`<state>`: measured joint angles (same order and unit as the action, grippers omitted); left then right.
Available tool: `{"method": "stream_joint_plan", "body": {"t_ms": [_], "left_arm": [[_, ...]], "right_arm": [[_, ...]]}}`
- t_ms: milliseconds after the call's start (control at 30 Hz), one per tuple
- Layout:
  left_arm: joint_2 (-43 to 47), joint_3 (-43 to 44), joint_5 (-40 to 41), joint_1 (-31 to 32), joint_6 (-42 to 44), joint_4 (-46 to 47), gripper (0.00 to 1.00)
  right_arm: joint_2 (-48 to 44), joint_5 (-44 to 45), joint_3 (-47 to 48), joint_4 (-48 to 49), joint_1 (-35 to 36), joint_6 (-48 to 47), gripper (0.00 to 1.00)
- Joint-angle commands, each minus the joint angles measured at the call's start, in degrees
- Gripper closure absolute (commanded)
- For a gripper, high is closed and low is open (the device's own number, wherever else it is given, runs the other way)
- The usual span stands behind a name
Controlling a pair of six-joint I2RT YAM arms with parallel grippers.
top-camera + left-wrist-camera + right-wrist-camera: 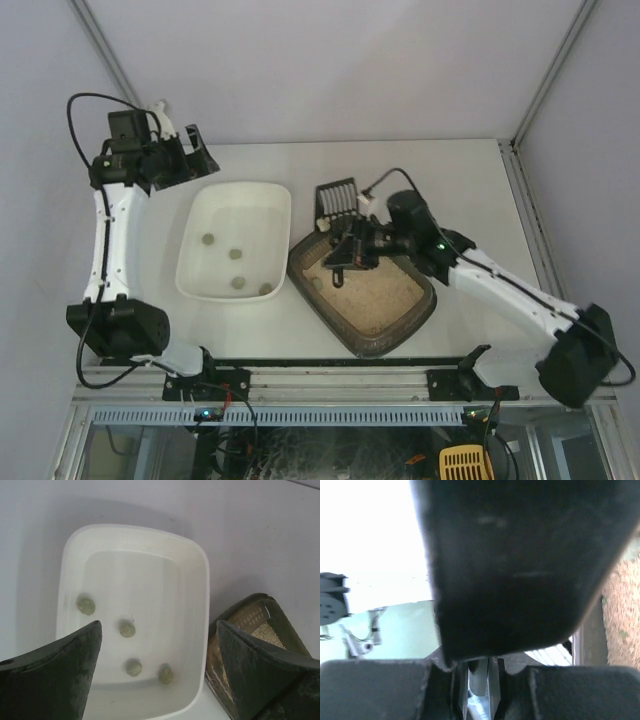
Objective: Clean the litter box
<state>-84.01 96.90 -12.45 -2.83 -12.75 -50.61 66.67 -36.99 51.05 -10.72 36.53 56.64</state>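
Overhead only, right hand [347, 250] gripping scoop [337, 200]

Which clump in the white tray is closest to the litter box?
The clump in the near-right corner of the tray; the other three lie farther left.

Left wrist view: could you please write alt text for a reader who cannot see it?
A white tray holds four small greenish-grey lumps and sits on a pale table. Beside it at the lower right is a corner of the dark litter box with beige litter, and the open left hand frames the bottom edge.
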Motion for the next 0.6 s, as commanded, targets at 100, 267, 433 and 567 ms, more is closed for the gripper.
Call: {"method": "stream_joint_plan", "body": {"t_ms": [100, 267, 433, 567], "left_arm": [[-3.3, 3.7, -7.4, -12.7, 0.8, -9.5, 0.0], [3.3, -2.0, -0.1, -14.7, 2.8, -7.0, 0.0], [10.5, -8.1, 6.7, -14.8, 5.1, -3.3, 0.0], [13.2, -10.6, 8.3, -14.8, 5.4, -1.9, 0.0]], "right_arm": [[25.1, 18.3, 32.0, -26.5, 13.2, -20.8, 1.0], [41.2, 33.7, 51.9, -42.3, 20.2, -28.0, 1.0], [54.6, 53.3, 69.6, -53.4, 27.6, -34.5, 1.0], [59.9, 60.8, 75.2, -54.9, 30.7, -37.7, 1.0]]}}
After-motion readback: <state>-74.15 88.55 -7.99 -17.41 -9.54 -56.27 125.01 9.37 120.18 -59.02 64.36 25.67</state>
